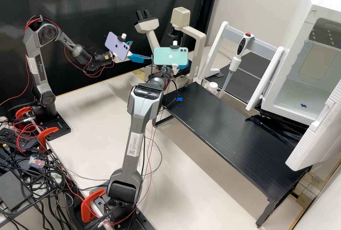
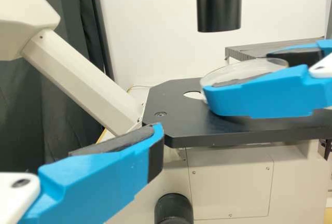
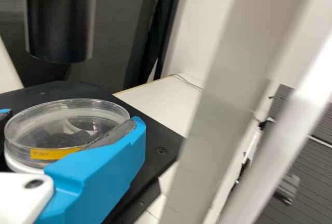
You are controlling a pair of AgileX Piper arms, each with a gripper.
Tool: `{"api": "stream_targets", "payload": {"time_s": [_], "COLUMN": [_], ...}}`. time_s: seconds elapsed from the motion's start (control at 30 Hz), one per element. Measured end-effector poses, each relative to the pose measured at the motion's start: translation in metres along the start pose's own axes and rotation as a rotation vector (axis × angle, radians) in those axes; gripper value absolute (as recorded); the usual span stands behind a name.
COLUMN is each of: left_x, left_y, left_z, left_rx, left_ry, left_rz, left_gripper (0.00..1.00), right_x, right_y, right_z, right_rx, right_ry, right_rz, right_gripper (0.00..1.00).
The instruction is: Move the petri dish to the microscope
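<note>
In the high view my right gripper [image 1: 183, 66] is at the microscope [image 1: 199, 50], largely behind a teal phone. The right wrist view has the right gripper [image 3: 71, 120] shut on the clear petri dish [image 3: 36, 125], which carries a yellow label. Seen in the left wrist view, the dish [image 2: 241, 70] is between that gripper's blue fingers, over the black stage [image 2: 176, 111], beside its round opening; contact with the stage is unclear. My left gripper [image 1: 140, 50] stands open left of the microscope; one finger of this left gripper [image 2: 111, 169] is in front of the stage.
A black cylinder [image 2: 219, 3] of the microscope hangs above the stage. The white pipette rack [image 1: 213, 50] is right of the microscope, with a pipette [image 1: 236, 59] on it. A low black bench [image 1: 231, 134] and an open white chamber [image 1: 295, 91] lie farther right.
</note>
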Motion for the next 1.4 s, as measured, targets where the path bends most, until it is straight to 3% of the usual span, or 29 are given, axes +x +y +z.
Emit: {"api": "stream_targets", "payload": {"time_s": [0.37,0.8,0.83,1.03,1.4], "left_x": [0.000,0.000,0.000,0.000,0.000], "left_y": [0.000,0.000,0.000,0.000,0.000], "left_z": [0.000,0.000,0.000,0.000,0.000], "left_rx": [0.000,0.000,0.000,0.000,0.000], "left_ry": [0.000,0.000,0.000,0.000,0.000], "left_rz": [0.000,0.000,0.000,0.000,0.000], "left_gripper": [1.00,1.00,1.00,1.00,1.00], "right_x": [0.009,0.023,0.023,0.025,0.025], "right_y": [-0.003,-0.006,-0.006,-0.008,-0.009], "right_z": [-0.005,-0.001,-0.001,0.000,0.000], "right_rx": [-0.033,-0.018,-0.021,-0.037,-0.035], "right_ry": [0.008,-0.032,-0.032,-0.023,0.003], "right_rz": [-0.013,-0.017,-0.020,-0.035,-0.062], "right_gripper": [0.00,0.00,1.00,1.00,1.00]}}
